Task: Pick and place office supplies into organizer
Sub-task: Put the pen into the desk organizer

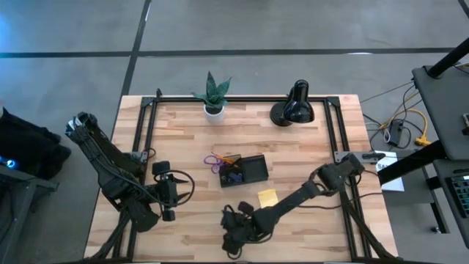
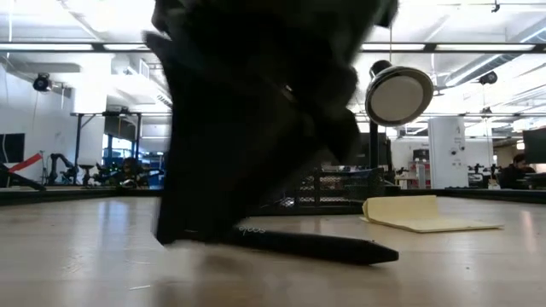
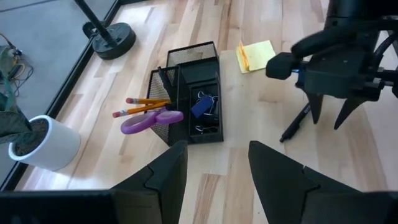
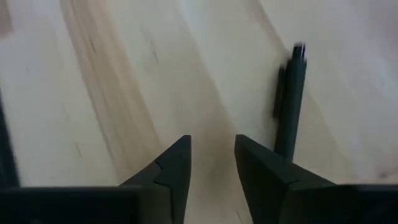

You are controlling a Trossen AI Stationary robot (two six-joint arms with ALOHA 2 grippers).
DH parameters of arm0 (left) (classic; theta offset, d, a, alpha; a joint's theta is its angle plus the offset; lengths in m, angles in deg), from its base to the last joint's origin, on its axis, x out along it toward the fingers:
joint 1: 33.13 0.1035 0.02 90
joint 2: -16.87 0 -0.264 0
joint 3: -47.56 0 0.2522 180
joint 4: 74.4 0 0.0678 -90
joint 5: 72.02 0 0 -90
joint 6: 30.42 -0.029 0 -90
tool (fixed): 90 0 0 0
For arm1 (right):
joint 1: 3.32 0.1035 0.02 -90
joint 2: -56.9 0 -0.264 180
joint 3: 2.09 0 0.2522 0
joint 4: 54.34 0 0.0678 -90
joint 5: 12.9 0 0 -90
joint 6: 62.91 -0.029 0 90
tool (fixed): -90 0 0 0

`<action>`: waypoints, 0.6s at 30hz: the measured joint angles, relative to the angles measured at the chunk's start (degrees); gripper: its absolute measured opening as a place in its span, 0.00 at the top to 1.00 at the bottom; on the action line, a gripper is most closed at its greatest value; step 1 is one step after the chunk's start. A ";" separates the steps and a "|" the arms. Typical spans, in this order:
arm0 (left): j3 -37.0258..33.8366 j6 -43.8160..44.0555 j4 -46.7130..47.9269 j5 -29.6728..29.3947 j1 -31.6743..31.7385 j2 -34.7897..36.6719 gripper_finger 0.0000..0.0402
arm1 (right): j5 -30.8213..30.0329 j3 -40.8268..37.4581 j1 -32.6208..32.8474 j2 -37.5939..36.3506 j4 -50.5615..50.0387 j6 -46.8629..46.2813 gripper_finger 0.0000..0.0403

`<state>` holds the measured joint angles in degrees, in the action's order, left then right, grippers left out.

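High view — right end effector (image 1: 233, 236) near table edge (image 1: 242, 258).

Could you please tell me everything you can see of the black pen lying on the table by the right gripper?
The black pen is a slim, dark, matte barrel with a clip along one side and a small dark tip. It lies flat on the light wooden table, beside the right gripper rather than between its fingers, which stand slightly apart. Nothing grips it.
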<state>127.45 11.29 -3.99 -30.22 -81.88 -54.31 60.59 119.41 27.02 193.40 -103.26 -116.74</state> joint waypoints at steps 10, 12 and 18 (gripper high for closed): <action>-0.02 0.08 -0.55 0.98 -0.09 -0.06 0.61 | -3.39 4.71 0.16 -0.01 -4.14 8.14 0.61; -0.02 0.07 -0.55 0.96 -0.09 -0.06 0.61 | -6.13 4.66 -0.17 0.11 -7.51 6.91 0.61; -0.09 0.07 -0.68 0.96 -0.09 -0.06 0.61 | -8.04 4.04 -1.47 0.19 -8.66 6.79 0.59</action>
<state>127.36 11.36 -4.67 -29.26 -81.97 -54.37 52.55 123.45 25.55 193.59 -111.92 -109.94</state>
